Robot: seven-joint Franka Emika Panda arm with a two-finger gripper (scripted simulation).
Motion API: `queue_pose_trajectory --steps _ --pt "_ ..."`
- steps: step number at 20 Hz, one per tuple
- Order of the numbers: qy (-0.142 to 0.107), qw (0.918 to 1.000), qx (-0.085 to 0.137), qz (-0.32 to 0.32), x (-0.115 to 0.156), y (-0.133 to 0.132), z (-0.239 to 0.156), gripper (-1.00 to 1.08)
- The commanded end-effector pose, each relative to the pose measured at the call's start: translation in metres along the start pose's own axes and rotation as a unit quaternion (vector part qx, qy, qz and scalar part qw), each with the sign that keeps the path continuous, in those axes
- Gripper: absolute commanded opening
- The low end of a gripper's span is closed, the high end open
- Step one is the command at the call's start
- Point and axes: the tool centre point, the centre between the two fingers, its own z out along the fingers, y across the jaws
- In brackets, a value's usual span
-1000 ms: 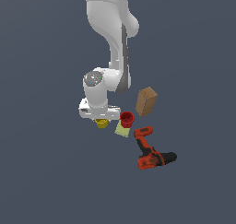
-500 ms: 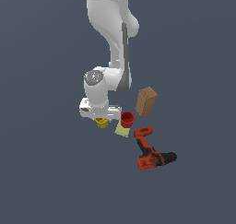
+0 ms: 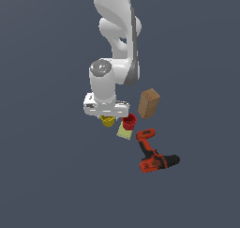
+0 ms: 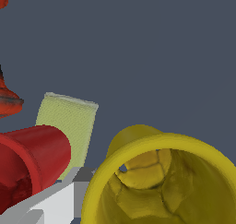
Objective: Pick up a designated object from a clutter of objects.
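Yellow round plastic cup (image 4: pixel 161 181) sat right under the white gripper (image 3: pixel 107 114), beside the red cup (image 3: pixel 129 121); apparently gripped, lifting already under way.

The floor (image 3: pixel 42 175): flat, uniform dark blue-grey surface, unmarked, filling the exterior view to every edge; the same floor (image 4: pixel 161 43) backs the wrist view.

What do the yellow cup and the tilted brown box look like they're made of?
Yellow cup: probably plastic, with a uniform saturated colour, a smooth rolled rim and thin walls. Brown box: likely cardboard, matte tan with flat faces and sharp edges. Both are simulator renders, so this is only a guess.
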Motion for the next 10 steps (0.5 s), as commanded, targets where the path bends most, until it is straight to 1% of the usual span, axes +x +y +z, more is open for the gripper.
queue_pose_trajectory --steps 1,10 --pt "0.001 1.0 0.0 0.0 0.002 -0.01 -0.02 -1.0" --pt "0.0 1.0 -0.001 0.0 0.01 -0.056 -0.105 -1.0"
